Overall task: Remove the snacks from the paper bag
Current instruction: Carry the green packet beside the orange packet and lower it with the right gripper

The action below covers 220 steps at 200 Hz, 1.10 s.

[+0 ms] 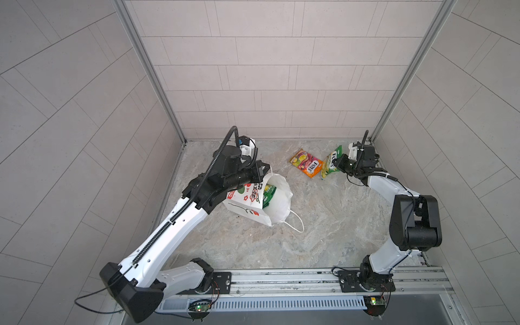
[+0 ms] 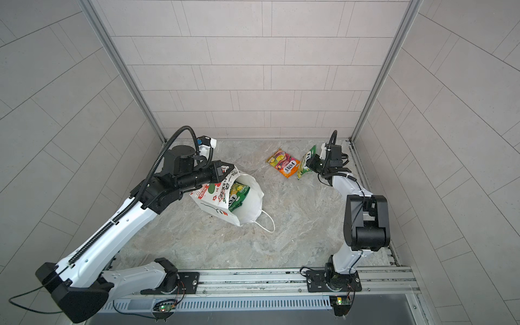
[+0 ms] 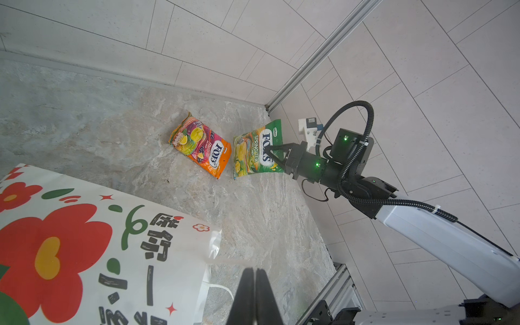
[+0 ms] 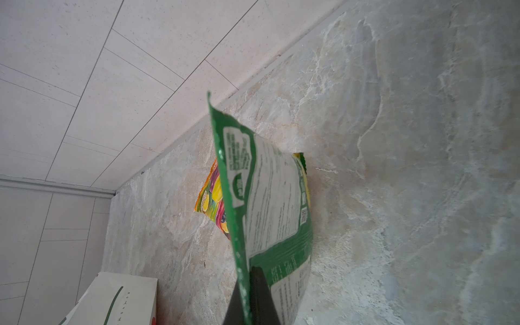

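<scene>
At upper right the green packet (image 1: 328, 166) is held tilted; further packets (image 1: 268, 194) are left in the paper bag (image 1: 247, 209), centre left.
The right gripper (image 3: 270, 153) is pinched on its edge, just beside the orange packet (image 1: 306, 163): overlap risked on release. The left gripper (image 3: 254, 277) is pressed together at the bag rim; tipping risked. Wall (image 1: 450, 126) close; table (image 1: 323, 225) centre open.

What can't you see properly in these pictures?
- What's left in the paper bag: both top views, walls hide all but some green packets.
- Whether the left claw pinches the bag's rim: too small in both top views, blurred in left wrist view.
- Orange packet: right wrist view, mostly behind the held green packet in the right claw.
</scene>
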Each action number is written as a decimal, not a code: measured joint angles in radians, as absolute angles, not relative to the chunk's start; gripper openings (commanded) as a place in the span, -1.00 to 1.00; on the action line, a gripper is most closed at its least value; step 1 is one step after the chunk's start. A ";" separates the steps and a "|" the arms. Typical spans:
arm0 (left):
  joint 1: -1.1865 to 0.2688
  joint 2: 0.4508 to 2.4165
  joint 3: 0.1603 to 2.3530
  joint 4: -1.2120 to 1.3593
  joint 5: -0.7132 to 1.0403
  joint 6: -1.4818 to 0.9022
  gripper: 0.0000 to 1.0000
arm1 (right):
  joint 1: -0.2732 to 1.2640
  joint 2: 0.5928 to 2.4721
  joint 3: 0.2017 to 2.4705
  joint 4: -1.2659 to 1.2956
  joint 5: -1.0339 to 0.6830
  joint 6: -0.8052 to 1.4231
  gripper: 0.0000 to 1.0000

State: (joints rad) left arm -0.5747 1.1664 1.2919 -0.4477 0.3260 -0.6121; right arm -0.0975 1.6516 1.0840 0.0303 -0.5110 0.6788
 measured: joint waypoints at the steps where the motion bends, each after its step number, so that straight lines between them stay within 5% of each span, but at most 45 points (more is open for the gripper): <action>1: -0.575 1.166 1.292 -0.448 0.326 -0.612 -1.00 | -0.098 1.652 1.083 0.031 -0.512 0.679 -1.00; 85: -0.575 1.166 1.292 -0.455 0.328 -0.609 -1.00 | -0.294 1.737 0.957 0.073 -0.580 0.654 -1.00; 220: -0.575 1.166 1.292 -0.455 0.329 -0.610 -1.00 | -0.303 1.840 1.008 -0.028 -0.613 0.551 -0.90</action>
State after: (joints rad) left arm -0.5747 1.1664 1.2919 -0.4545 0.3290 -0.6098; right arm -0.3031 1.8404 1.0080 -0.0280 -0.6128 0.5507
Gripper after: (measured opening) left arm 0.043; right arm 0.047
